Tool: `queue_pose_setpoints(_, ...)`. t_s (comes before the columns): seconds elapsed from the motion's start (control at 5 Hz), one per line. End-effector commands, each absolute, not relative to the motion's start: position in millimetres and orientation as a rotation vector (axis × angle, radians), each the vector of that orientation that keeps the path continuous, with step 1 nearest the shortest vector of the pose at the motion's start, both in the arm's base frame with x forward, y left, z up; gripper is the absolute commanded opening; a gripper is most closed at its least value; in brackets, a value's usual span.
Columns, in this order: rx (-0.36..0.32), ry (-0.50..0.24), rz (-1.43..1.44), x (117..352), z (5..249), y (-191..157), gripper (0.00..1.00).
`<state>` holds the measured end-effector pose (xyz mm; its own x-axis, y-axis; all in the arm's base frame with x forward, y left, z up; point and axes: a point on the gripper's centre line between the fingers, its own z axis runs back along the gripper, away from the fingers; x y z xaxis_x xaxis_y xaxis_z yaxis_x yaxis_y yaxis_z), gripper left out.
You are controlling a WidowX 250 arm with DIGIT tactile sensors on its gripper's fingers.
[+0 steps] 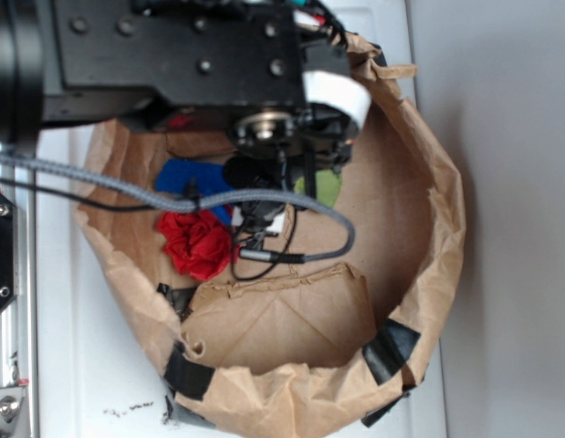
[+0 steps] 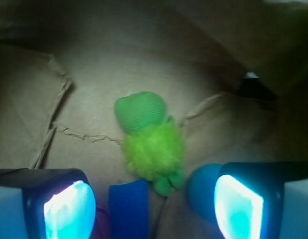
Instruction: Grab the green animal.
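The green animal lies on the brown paper floor, with a smooth olive-green head at the top and a fuzzy lime body below. In the exterior view only a sliver of the green animal shows beside the arm. My gripper is open and empty above the floor. Its two fingers stand wide apart at the bottom of the wrist view, and the toy's lower end lies just ahead of the gap. In the exterior view the gripper hangs inside the bag, its fingertips hidden.
A torn brown paper bag with black tape walls in the area. A red ruffled flower and a blue object lie left of the gripper. A blue strip and a teal ball sit between the fingers.
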<state>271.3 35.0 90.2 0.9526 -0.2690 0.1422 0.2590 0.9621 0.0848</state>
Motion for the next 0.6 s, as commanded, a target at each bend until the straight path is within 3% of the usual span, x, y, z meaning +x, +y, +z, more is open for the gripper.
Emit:
queue_pose_setpoints(0.0,0.119,-0.187,-0.348,287.4,61.6,28.9,1.0)
queue_pose_setpoints(0.2,0.152,-0.162,-0.342,293.8,44.8,27.8,1.0)
queue_pose_setpoints(0.4,0.164,-0.149,-0.312,294.5,38.1,27.5,0.0)
